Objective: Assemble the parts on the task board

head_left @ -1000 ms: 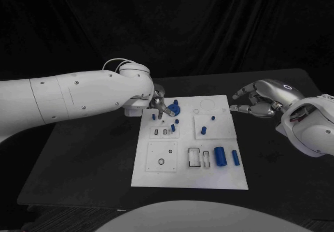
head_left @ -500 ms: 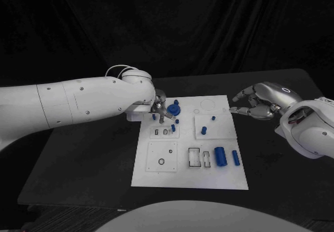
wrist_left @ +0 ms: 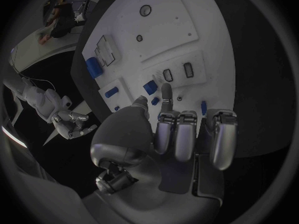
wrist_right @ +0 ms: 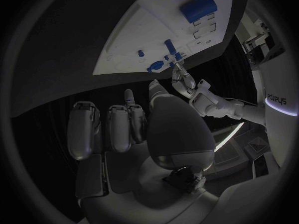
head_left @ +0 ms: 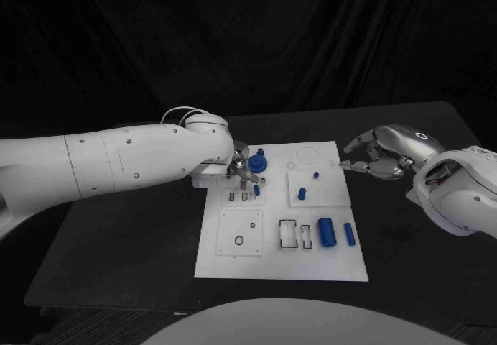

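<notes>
the task board lies in the middle of the head view, a white plate on the black table. the left hand sits over the board's upper left corner, at the end of the white arm that enters from the left edge of the frame. its fingertips point down among the small blue parts there, with a blue knob-shaped part just above them and a short blue peg just below. whether those fingers pinch any piece cannot be told: in the left wrist view the left hand's fingers lie side by side, one reaching out toward the board beside a small blue part, and nothing shows plainly between them.

the right hand hangs in the right middle of the head view, just off the board's upper right edge, its fingers curled in toward the palm with nothing seen in them; the right wrist view shows the same curled fingers with no piece in them.

lower on the board, right of centre, a large blue cylinder lies beside a thinner blue bar, near two rectangular slots. another small blue peg stands in the upper right panel.
</notes>
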You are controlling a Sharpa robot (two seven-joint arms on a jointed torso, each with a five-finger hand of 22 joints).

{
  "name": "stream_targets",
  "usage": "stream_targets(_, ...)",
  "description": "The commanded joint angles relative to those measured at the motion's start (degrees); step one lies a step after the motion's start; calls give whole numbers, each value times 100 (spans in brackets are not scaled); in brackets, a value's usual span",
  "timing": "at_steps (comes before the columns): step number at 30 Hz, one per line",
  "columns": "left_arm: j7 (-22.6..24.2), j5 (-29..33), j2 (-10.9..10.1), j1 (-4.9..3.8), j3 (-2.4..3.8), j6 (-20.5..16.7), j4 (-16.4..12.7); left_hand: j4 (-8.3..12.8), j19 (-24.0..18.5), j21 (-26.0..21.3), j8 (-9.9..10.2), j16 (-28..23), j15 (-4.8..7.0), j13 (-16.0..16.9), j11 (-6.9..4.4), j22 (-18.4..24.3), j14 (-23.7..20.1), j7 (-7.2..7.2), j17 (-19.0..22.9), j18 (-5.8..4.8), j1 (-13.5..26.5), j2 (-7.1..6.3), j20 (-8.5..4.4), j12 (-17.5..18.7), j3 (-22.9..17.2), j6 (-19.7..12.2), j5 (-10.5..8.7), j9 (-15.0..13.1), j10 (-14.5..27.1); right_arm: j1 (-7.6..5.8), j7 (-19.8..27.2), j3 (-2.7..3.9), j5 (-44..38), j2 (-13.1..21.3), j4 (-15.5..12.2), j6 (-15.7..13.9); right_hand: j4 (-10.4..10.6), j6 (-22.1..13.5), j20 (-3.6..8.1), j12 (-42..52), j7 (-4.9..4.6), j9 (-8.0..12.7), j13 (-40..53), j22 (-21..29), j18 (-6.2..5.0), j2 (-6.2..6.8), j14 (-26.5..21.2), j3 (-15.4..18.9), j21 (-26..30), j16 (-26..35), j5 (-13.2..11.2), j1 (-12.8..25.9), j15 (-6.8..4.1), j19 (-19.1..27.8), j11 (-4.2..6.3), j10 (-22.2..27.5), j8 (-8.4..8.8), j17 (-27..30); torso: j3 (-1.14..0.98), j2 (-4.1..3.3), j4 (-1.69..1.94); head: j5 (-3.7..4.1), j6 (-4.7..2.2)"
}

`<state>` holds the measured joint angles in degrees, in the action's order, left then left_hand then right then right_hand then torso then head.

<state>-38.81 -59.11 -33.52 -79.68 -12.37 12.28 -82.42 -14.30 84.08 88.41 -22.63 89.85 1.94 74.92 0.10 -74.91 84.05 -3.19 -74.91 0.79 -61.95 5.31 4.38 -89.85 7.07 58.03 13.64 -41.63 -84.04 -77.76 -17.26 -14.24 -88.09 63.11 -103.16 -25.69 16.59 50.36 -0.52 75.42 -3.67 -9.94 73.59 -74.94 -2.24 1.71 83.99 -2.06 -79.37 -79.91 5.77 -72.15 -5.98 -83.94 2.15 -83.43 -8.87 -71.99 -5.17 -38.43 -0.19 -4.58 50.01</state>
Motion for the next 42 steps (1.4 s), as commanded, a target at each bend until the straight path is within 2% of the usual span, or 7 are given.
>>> stream_targets(1, 183, -10, 39, 27, 4, -49, 22, 9, 229, -21, -24, 15, 57, 1508, -44, -1240, 595, 18, -1509, 21, 10, 14, -36, -15, -55, -24, 56, -40, -596, 18, -8, 3, -45, -9, 8, -76, -14, 36, -44, -16, 3, -8, -9, -1193, -14, -58, 314, 33, -17, -27, 29, 14, 48, -200, -12, 13, -2, 0, -5, 1, -2, -5, -1)
stream_targets(8, 249, -10, 103, 61, 5, -45, 79, 71, 208, -34, 3, 15, 63, 1508, -48, -1226, 595, 19, -1509, 27, -46, -17, -41, -15, -101, -59, 92, -108, -596, 36, 1, 3, -45, -30, 42, -69, -20, 46, -44, -37, 1, -10, -33, -1190, -16, -66, 313, 33, -7, -24, 38, 8, 49, -196, -13, 22, -4, 5, -2, 1, 4, 34, -1)
stream_targets(22, 309, -10, 124, 94, 5, -52, 93, 93, 202, -39, 10, 15, 65, 1508, -50, -1222, 595, 23, -1509, 29, -67, -15, -44, -15, -129, -56, 104, -137, -596, 69, 7, 3, -42, -31, 84, -46, -24, 57, -45, -49, -1, -11, -47, -1186, -19, -71, 311, 34, 6, -20, 42, 1, 49, -192, -14, 27, -6, 15, -4, 4, 3, 38, -1)
stream_targets(28, 314, -10, 131, 99, 5, -40, 100, 179, 198, -45, 41, 15, 75, 1508, -62, -1219, 595, 34, -1509, 31, -147, -28, -52, -15, -210, -57, 161, -208, -596, 79, 27, 3, -33, -52, 111, -37, -20, 65, -45, -55, -2, -13, -53, -1183, -21, -72, 311, 40, 16, -18, 42, 8, 50, -188, -15, 29, -8, 19, -3, 3, 3, 51, -1)
stream_targets(36, 287, -10, 148, 114, 5, 16, 120, 223, 197, -48, 59, 15, 81, 1508, -67, -1218, 595, 39, -1509, 31, -183, -30, -58, -15, -260, -49, 200, -248, -596, 104, 41, 3, -30, -71, 139, -32, -19, 69, -45, -60, -2, -13, -59, -1182, -22, -72, 310, 42, 20, -17, 43, 11, 50, -186, -16, 32, -9, 21, -2, 3, 6, 110, -1)
stream_targets(42, 290, -10, 160, 130, 5, 25, 132, 250, 201, -48, 70, 15, 86, 1508, -73, -1221, 595, 47, -1509, 30, -207, -27, -61, -15, -295, -41, 220, -271, -596, 120, 55, 4, -30, -73, 154, -21, -19, 69, -45, -60, -2, -13, -59, -1182, -22, -72, 310, 42, 20, -17, 43, 11, 50, -186, -16, 32, -9, 21, 0, 3, 6, 95, -1)
